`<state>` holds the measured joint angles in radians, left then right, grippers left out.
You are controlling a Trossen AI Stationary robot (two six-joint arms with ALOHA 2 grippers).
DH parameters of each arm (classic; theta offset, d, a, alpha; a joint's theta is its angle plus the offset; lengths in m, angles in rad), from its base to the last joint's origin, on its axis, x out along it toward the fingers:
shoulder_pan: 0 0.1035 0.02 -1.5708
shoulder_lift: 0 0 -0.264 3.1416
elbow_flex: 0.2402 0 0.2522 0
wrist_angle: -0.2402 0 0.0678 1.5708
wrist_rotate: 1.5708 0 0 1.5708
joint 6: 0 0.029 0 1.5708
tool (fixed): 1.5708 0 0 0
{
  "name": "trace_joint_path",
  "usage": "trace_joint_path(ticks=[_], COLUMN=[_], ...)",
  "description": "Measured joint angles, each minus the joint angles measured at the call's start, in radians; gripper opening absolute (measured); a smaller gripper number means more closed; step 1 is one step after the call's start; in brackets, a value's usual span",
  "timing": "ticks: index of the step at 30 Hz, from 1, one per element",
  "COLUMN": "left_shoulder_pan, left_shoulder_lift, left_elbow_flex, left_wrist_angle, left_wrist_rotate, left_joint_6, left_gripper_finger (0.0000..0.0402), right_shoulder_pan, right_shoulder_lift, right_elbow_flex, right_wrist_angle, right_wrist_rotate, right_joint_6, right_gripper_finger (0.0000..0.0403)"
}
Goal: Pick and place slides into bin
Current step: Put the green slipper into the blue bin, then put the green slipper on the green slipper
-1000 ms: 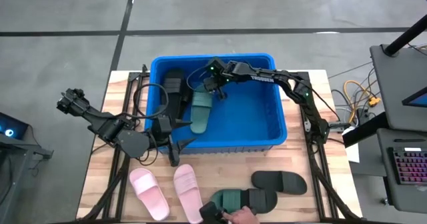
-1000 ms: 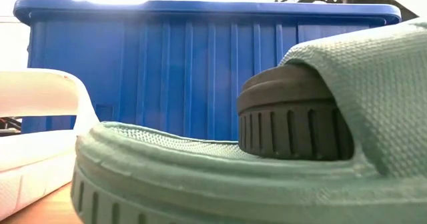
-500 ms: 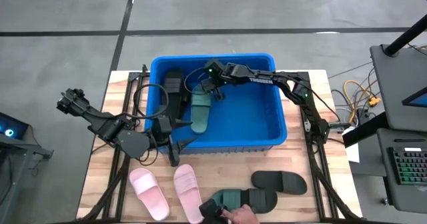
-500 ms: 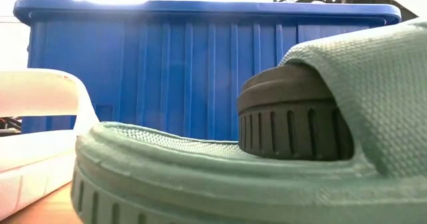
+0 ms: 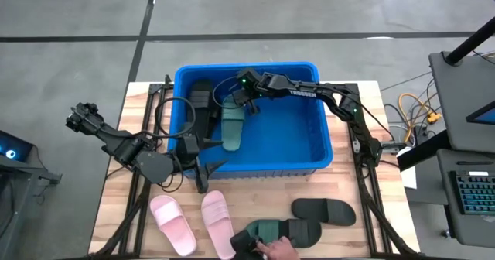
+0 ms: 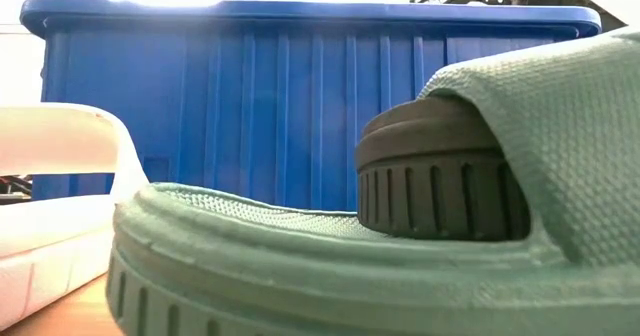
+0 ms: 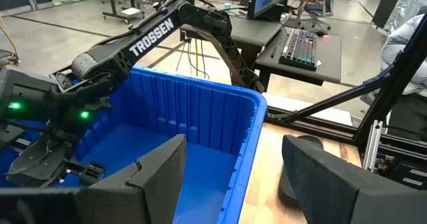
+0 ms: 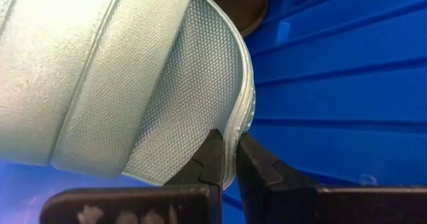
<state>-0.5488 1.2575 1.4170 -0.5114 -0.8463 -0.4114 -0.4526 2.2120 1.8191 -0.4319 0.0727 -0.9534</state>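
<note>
The blue bin [image 5: 321, 148] stands at the table's middle. A black slide [image 5: 203, 105] lies inside it at the left. My right gripper [image 5: 246, 105] is inside the bin, shut on a dark green slide [image 5: 232, 127]. My left gripper [image 5: 203, 169] is open and empty at the bin's near left corner, and its fingers show apart in the left wrist view [image 7: 233, 184]. Two pink slides [image 5: 172, 223] [image 5: 218, 221], a second green slide [image 5: 274, 230] and a second black slide [image 5: 323, 210] lie on the table near its front edge. My right gripper pinches the rim of the green slide's sole between its two fingers. The fingers come slanting down from the table's right. The slide lies lengthwise inside the bin below the gripper [image 5: 232, 136]; whether its near end rests on the bin floor, I cannot tell.
A person's hand [image 5: 277, 249] is on the green slide at the table's front edge. In the low view that green slide [image 6: 300, 266] fills the foreground, with the black one [image 6: 430, 176] behind it. Cables lie at the bin's left [image 5: 166, 109]. A desk with a keyboard [image 5: 472, 194] stands to the right.
My right gripper has gone a little toward the table's far side inside the bin, carrying the green slide with it. It stays shut on the sole's rim.
</note>
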Motion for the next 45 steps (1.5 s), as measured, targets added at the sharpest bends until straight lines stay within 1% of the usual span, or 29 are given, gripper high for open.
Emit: trace_joint_path(ticks=[6, 9, 19, 24, 26, 29, 36, 41, 45], left_shoulder_pan=[0.000, 0.000, 0.000, 0.000, 0.000, 0.000, 0.000, 0.000, 0.000], left_shoulder_lift=[0.000, 0.000, 0.000, 0.000, 0.000, 0.000, 0.000, 0.000, 0.000], left_elbow_flex=[-0.001, -0.001, -0.001, -0.003, -0.003, -0.004, -0.014, -0.015, -0.017], left_wrist_angle=[0.000, 0.000, 0.001, 0.001, 0.000, 0.000, -0.001, -0.003, -0.021], left_wrist_rotate=[0.000, 0.000, 0.000, 0.000, 0.000, 0.000, 0.000, 0.000, 0.002], left_joint_6=[0.000, 0.000, -0.002, -0.001, -0.001, -0.001, -0.001, 0.004, 0.008], left_gripper_finger=[0.0233, 0.0233, 0.0233, 0.0233, 0.0233, 0.0233, 0.0233, 0.0233, 0.0233], right_shoulder_pan=[0.001, 0.002, 0.003, 0.003, 0.008, 0.014, 0.034, 0.080, 0.151], right_shoulder_lift=[0.004, 0.004, 0.004, 0.004, 0.002, -0.021, -0.113, -0.224, -0.319], right_elbow_flex=[0.000, 0.000, 0.001, 0.001, 0.001, 0.002, 0.004, 0.004, 0.002], right_wrist_angle=[0.017, 0.020, 0.021, 0.019, 0.016, -0.008, -0.106, -0.266, -0.420], right_wrist_rotate=[0.006, 0.006, 0.010, 0.014, 0.043, 0.086, 0.094, 0.089, 0.100], right_joint_6=[0.021, 0.048, 0.048, 0.037, 0.036, 0.058, 0.200, 0.307, 0.368], right_gripper_finger=[0.0015, 0.0022, 0.0099, 0.0122, 0.0127, 0.0130, 0.0123, 0.0114, 0.0104])
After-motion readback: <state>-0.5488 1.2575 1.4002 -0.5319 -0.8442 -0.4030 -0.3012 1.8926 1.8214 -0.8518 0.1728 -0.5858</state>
